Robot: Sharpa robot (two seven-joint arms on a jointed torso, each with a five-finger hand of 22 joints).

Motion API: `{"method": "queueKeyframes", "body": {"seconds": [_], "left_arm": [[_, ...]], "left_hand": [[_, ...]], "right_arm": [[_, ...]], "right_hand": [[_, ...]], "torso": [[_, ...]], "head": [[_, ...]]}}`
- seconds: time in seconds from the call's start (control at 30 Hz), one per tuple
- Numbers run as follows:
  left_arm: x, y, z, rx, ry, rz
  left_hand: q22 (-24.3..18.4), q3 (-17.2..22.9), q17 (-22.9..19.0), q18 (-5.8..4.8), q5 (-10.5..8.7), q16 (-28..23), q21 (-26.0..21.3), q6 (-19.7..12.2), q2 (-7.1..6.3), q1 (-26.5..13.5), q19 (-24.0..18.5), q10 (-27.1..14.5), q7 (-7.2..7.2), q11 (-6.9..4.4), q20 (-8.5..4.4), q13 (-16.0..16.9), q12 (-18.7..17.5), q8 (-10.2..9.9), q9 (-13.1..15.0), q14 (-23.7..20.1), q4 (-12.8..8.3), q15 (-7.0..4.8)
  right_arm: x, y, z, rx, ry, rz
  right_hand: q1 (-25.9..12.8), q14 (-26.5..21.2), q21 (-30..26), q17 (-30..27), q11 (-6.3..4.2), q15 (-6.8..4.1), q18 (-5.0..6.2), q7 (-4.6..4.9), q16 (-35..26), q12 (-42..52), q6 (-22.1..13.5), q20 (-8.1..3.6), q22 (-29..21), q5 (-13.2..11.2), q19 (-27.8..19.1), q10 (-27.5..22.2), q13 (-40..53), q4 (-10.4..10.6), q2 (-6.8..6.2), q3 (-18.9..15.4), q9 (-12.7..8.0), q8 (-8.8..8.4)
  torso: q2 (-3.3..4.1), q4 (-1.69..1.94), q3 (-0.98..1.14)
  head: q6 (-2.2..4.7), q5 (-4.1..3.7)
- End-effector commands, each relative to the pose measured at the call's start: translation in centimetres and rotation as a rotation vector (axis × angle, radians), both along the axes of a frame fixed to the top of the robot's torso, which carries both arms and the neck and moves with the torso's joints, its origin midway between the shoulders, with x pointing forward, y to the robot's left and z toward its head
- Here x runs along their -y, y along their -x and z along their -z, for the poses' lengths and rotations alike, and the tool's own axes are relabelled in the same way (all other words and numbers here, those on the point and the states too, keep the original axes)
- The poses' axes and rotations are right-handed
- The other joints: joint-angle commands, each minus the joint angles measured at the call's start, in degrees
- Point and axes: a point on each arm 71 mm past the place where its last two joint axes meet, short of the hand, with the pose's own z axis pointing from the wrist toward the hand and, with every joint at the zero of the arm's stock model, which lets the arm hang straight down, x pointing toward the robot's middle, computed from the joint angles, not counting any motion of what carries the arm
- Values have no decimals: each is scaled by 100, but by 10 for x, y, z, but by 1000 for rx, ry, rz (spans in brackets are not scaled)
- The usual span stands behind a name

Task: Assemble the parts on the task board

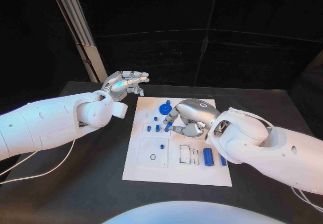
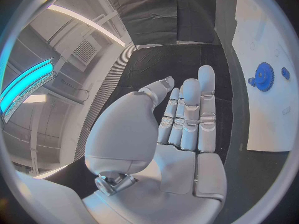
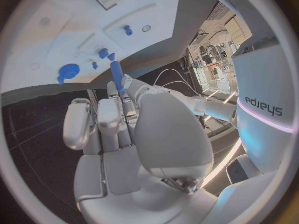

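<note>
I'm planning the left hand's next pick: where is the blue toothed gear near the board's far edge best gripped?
Grip the blue toothed gear by its rim, coming from above. It seems to lie flat on the white task board, so probably only the toothed edge offers purchase. The left hand hangs empty nearby.

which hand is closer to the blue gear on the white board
Right. The right hand hovers over the white task board just below the round blue gear; the left hand hangs off the board's far left corner.

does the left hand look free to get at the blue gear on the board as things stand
Probably yes. The left hand is empty, fingers extended, hovering off the task board's far left corner. The blue gear lies uncovered nearby, though the right hand, pinching a blue peg, sits close beside it.
</note>
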Motion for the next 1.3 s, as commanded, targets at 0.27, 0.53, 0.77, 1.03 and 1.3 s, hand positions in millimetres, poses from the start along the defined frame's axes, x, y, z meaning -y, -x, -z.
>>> {"method": "queueKeyframes", "body": {"seconds": [0.27,0.53,0.77,1.03,1.3], "left_arm": [[5,0,-2,5,12,16],[8,0,-2,5,14,21],[10,0,-2,5,16,26],[10,0,-2,5,16,28],[10,0,-2,4,16,27]], "left_hand": [[-10,-3,-12,78,9,-26,-23,-16,68,-7,-32,-39,24,7,1,-10,26,24,-5,-51,-26,6],[-10,-3,-12,78,9,-26,-23,-16,68,-7,-32,-39,24,7,1,-10,26,24,-5,-51,-26,6],[-10,-3,-12,78,9,-26,-23,-16,68,-7,-32,-39,24,7,1,-10,26,24,-5,-51,-26,6],[-10,-3,-12,78,9,-26,-23,-16,68,-7,-32,-39,24,7,1,-10,26,24,-5,-51,-26,6],[-10,-3,-12,78,9,-26,-23,-16,68,-7,-32,-39,24,7,1,-10,26,24,-5,-51,-26,6]], "right_arm": [[-38,20,33,-102,-38,-160],[-48,25,59,-163,9,-191],[-53,26,68,-177,28,-202],[-53,24,72,-160,59,-186],[-51,22,74,-119,92,-154]], "right_hand": [[5,41,48,7,-45,-19,-110,30,44,-55,4,13,18,51,54,79,-7,-20,-8,71,-5,-36],[1,40,50,8,-40,-14,-109,35,50,-70,-4,18,19,63,52,75,-8,-38,-14,93,-7,-40],[0,39,53,8,-37,-11,-110,39,53,-79,-7,20,24,70,53,74,-8,-49,-13,109,-8,-41],[-2,37,50,-3,-35,-10,-108,40,47,-81,-7,21,17,71,49,74,-7,-51,-12,113,-8,-41],[-12,35,50,-6,-33,-8,-108,43,46,-84,-7,23,17,71,48,77,-6,-53,-16,115,-8,-40]], "torso": [[2,-7,-2],[1,-6,1],[-4,-5,4],[0,-11,6],[-3,-12,4]], "head": [[-78,145],[-121,186],[-143,207],[-147,216],[-154,215]]}}
